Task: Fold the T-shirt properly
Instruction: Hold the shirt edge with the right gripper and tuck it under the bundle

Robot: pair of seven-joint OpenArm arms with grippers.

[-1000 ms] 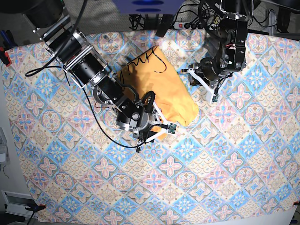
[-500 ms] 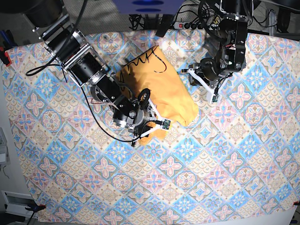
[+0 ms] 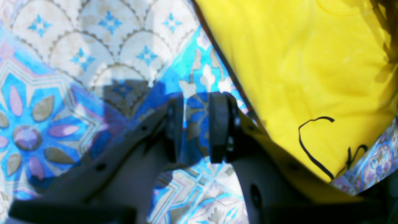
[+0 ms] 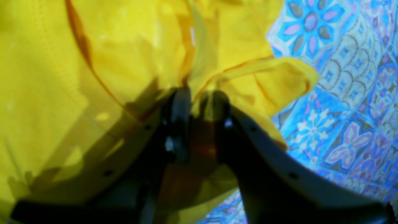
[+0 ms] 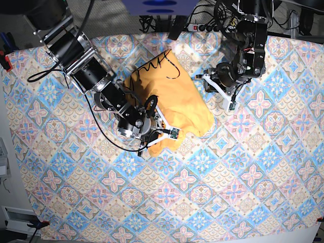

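Observation:
The yellow-orange T-shirt (image 5: 177, 96) lies partly folded on the middle of the table, with black lettering (image 5: 157, 63) at its far end. My right gripper (image 5: 159, 133) sits at the shirt's near corner. In the right wrist view, the right gripper (image 4: 197, 99) pinches a raised fold of the T-shirt (image 4: 46, 77). My left gripper (image 5: 218, 87) hovers beside the shirt's right edge. In the left wrist view, the left gripper (image 3: 196, 105) holds its jaws slightly apart with nothing between them, and the T-shirt (image 3: 295, 62) lies just to its right.
A blue-pink tile-patterned cloth (image 5: 228, 177) covers the whole table. A power strip and cables (image 5: 202, 25) run along the back edge. A red clamp (image 5: 5, 62) grips the cloth at the left edge.
My right gripper has moved down at the shirt's near corner, and its jaws have narrowed onto the fabric. The left arm has not moved.

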